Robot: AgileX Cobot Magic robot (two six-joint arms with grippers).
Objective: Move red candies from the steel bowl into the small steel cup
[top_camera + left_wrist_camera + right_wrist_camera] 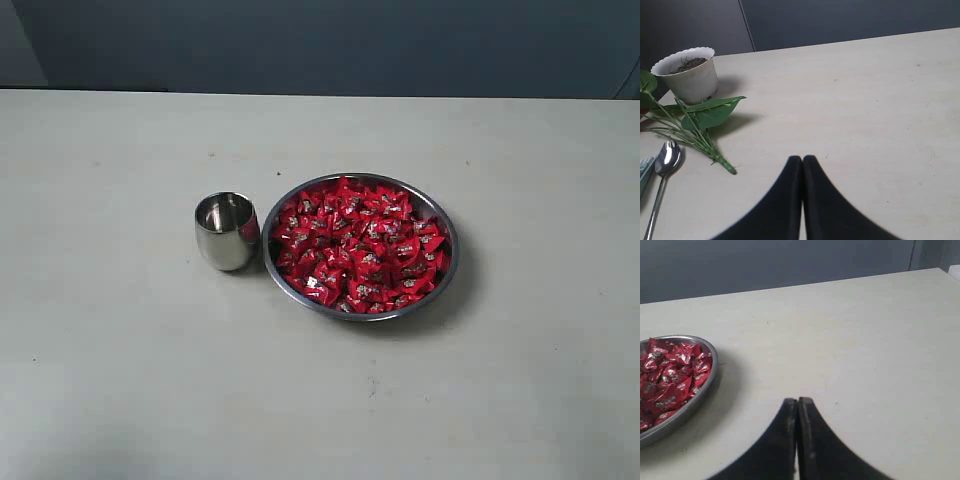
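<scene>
A wide steel bowl (446,222) sits mid-table, heaped with red candies (358,245). Just left of it, almost touching its rim, stands the small steel cup (226,231), upright and with no candy showing inside. Neither arm appears in the exterior view. My right gripper (798,401) is shut with nothing between its fingers, hovering over bare table beside the steel bowl (706,385) and its red candies (670,377). My left gripper (802,159) is shut too, with nothing held, over bare table; bowl and cup are out of its view.
In the left wrist view a white flower pot (688,75) with soil, a leafy green stem (702,125) and a metal spoon (662,172) lie on the table. A dark wall runs behind the table's far edge (320,95).
</scene>
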